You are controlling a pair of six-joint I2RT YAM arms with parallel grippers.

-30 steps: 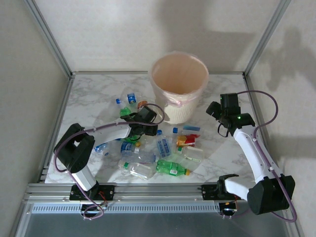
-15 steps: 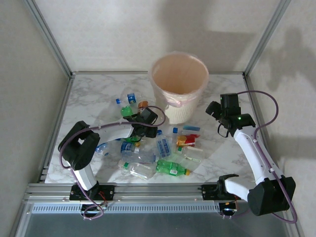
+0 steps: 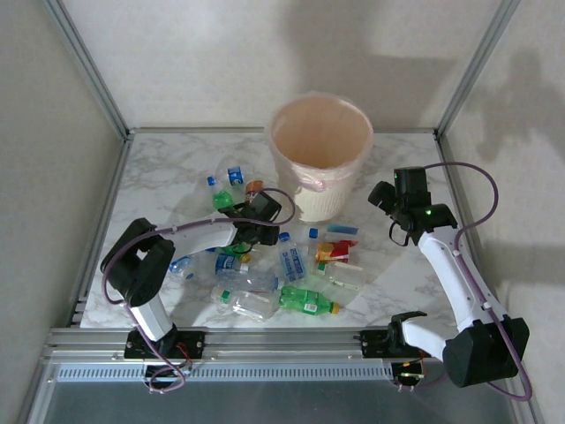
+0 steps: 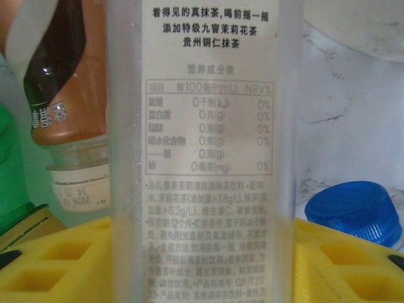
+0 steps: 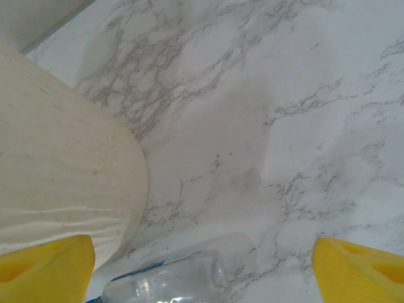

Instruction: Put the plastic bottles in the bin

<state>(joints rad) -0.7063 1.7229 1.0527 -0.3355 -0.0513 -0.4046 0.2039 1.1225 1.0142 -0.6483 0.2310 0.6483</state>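
The cream bin [image 3: 328, 196] with its pinkish liner stands at the back middle of the table. Several plastic bottles [image 3: 265, 284] lie scattered in front of it and to its left. My left gripper [image 3: 259, 215] is low in that pile, its yellow fingers [image 4: 38, 259] pressed on both sides of a clear bottle with a white printed label [image 4: 205, 158]. A brown bottle [image 4: 76, 95] and a blue cap [image 4: 355, 211] lie just behind it. My right gripper [image 3: 390, 200] hangs open to the right of the bin, above a clear bottle [image 5: 170, 281] beside the bin's wall [image 5: 63, 177].
Metal frame posts [image 3: 88, 66] and pale walls close in the marble table [image 3: 159, 168] on three sides. Bare marble lies at the far left and at the right around my right arm [image 3: 455, 274]. A rail [image 3: 282, 336] runs along the near edge.
My left arm's elbow has shifted a little while its gripper has stayed at the same spot in the pile. The right arm has not moved.
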